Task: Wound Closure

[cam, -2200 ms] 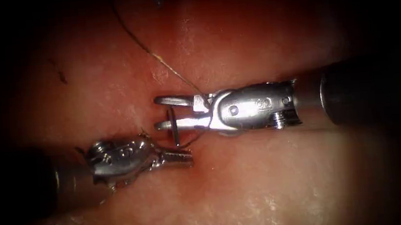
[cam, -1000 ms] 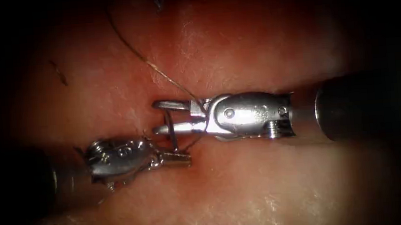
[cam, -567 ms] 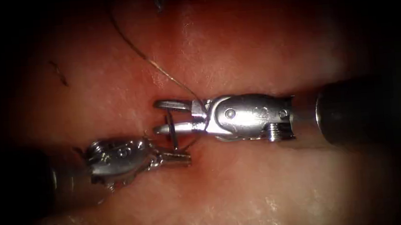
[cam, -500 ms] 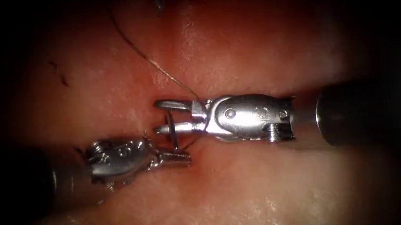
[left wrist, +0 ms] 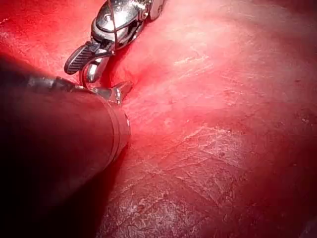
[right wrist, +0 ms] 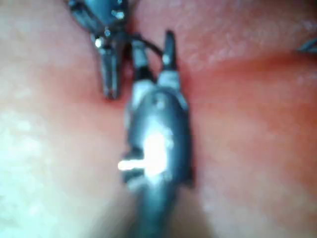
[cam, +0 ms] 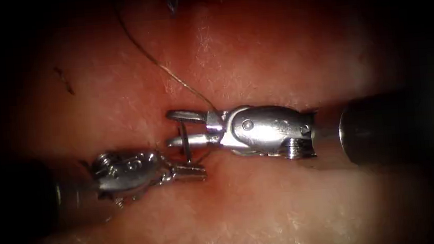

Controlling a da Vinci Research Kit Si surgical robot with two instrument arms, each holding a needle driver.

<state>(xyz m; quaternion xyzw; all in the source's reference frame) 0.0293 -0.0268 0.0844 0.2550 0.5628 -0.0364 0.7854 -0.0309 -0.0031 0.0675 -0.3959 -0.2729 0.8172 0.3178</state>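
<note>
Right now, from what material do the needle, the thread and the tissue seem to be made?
The needle, standing between the right end effector's open jaws, looks like thin polished steel: it glints. The thread seems a fine dark filament, maybe synthetic. The tissue is soft, moist pork belly, with a wet sheen.

My right arm's steel needle driver comes in from the right across the cut in the pork-belly tissue, jaws spread, the thin curved steel needle standing between them. My left arm's steel needle driver sits just below and left of it, jaws together at the needle's lower end. The fine thread runs up and left from my right tool's jaw hinge across the tissue.
</note>
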